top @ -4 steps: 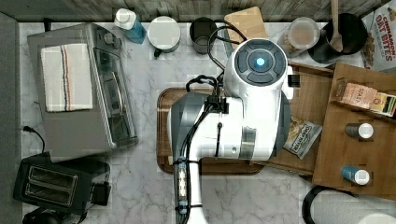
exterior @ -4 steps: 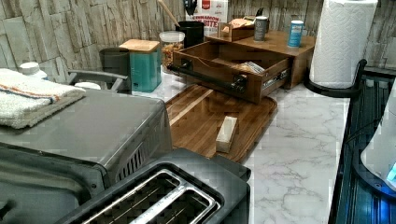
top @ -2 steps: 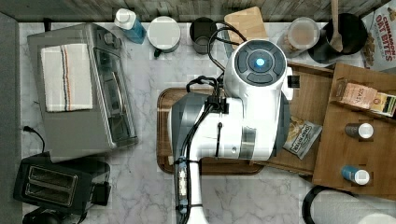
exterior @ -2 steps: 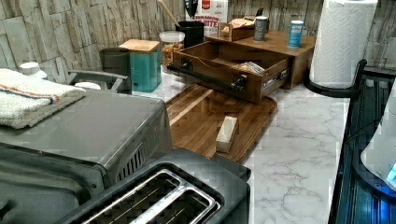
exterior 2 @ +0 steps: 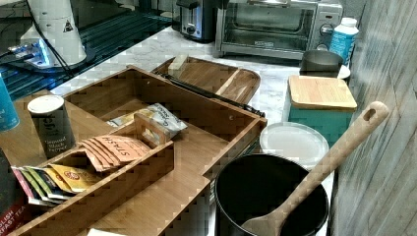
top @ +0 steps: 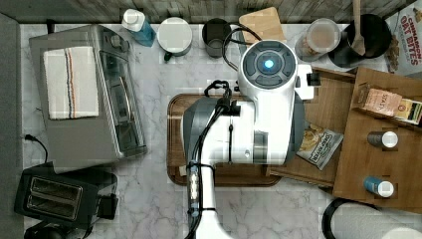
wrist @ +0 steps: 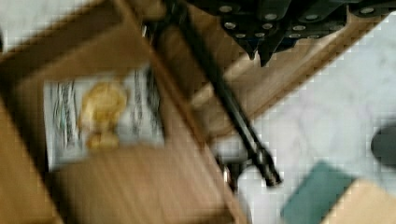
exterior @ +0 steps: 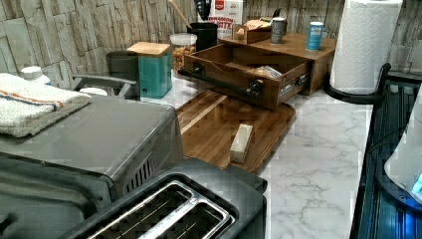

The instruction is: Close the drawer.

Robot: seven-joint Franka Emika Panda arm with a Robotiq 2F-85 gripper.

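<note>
Drawer (exterior: 234,74) stands pulled well out of its cabinet (exterior: 303,52), and nothing in the scene has shifted over the last moments, so the closing has not begun. My gripper (wrist: 261,49) hangs above the black bar handle (wrist: 229,107); its fingers are nearly closed. Inside the drawer, a snack packet (top: 318,144) lies at about three o'clock from my arm in the top view. A dark tray (exterior: 224,129) sits in front.

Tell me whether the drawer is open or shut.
Open. The drawer juts out from the cabinet over the tray, its inside and a snack packet exposed.
</note>
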